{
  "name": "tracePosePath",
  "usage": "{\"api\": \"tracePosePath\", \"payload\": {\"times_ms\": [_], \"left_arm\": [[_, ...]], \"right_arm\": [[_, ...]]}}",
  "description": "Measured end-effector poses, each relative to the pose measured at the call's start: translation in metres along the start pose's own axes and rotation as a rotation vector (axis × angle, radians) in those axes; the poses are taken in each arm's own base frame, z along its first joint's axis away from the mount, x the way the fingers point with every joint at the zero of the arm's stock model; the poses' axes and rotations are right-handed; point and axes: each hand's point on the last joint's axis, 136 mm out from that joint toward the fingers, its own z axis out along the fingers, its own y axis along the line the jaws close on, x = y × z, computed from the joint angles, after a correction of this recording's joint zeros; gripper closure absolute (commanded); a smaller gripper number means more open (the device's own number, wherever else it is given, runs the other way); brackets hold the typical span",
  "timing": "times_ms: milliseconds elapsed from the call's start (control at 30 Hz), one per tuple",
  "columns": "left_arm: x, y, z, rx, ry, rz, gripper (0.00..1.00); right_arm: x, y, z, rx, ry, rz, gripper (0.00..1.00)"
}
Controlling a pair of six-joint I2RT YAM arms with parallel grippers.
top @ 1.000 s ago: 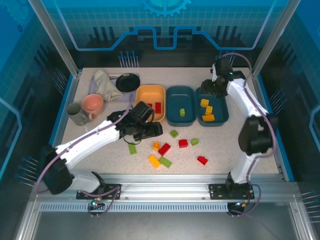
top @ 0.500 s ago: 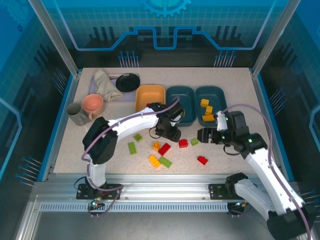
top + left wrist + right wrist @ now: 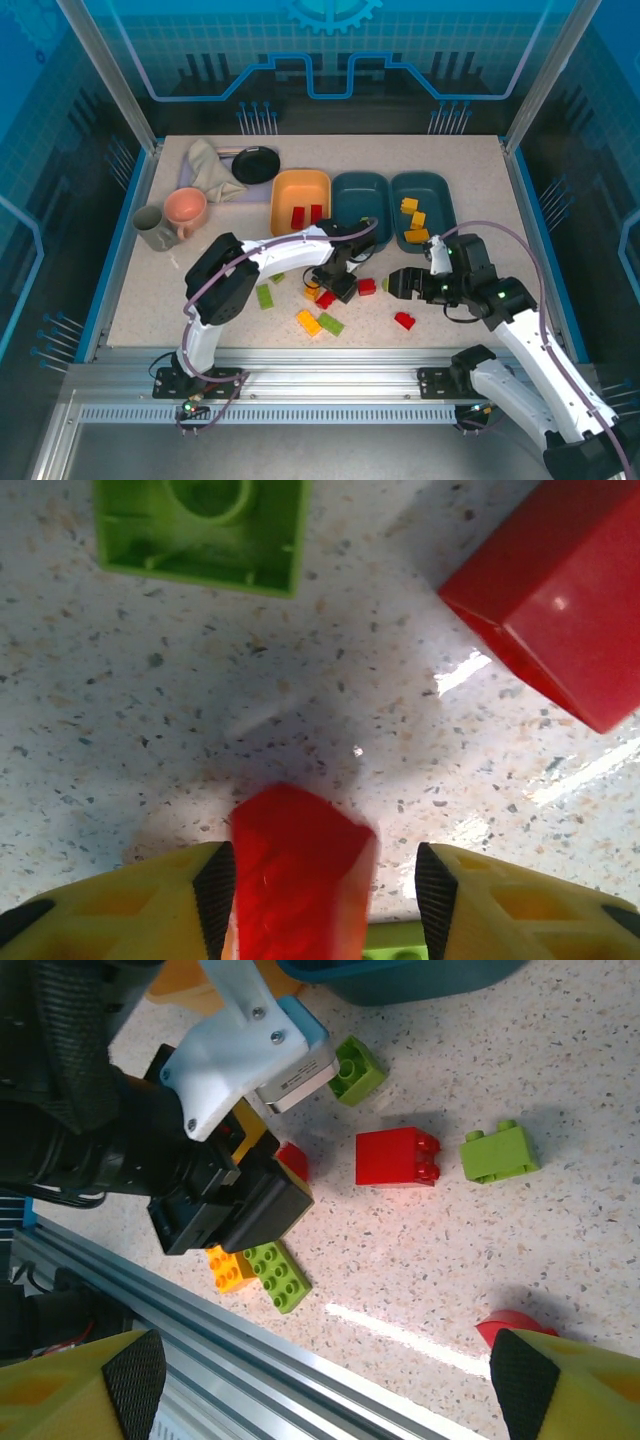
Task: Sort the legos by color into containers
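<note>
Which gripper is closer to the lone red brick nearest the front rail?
Right. The right gripper hovers just beyond that red brick; the left gripper is farther left.

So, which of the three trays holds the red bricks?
The light orange tray, leftmost of the three: two red bricks lie in it. The far-right teal tray holds yellow-orange bricks instead.

Three trays, two cups, one black dish, one cloth
</note>
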Motion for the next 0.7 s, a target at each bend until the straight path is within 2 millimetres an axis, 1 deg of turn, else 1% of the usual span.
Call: {"api": "tracePosePath", "payload": {"times_ms": [167, 233, 300, 400, 467, 633, 700], "left_arm": [[0.011, 0.009, 0.017, -0.049, 0.041, 0.003, 0.5], [0.013, 0.011, 0.021, -0.066, 0.048, 0.007, 0.52], [0.012, 0.01, 0.021, -0.074, 0.041, 0.013, 0.57], [0.012, 0.007, 0.021, -0.079, 0.034, 0.014, 0.7], [0.011, 0.007, 0.021, -0.088, 0.029, 0.015, 0.76], [0.009, 0.01, 0.016, -0.113, 0.014, 0.0, 0.77], [0.002, 0.013, 0.006, -0.128, -0.013, -0.019, 0.78]], "right_arm": [[0.0, 0.001, -0.001, -0.003, -0.004, 0.023, 0.13], [0.0, 0.001, -0.001, -0.003, -0.003, 0.03, 0.13], [0.0, 0.0, 0.001, 0.0, 0.002, 0.034, 0.13], [0.0, -0.002, 0.003, 0.007, 0.014, 0.042, 0.13], [0.0, -0.002, 0.005, 0.009, 0.02, 0.045, 0.14], [0.0, -0.001, 0.006, 0.003, 0.023, 0.04, 0.15], [-0.001, 0.0, 0.006, -0.003, 0.022, 0.03, 0.16]]}}
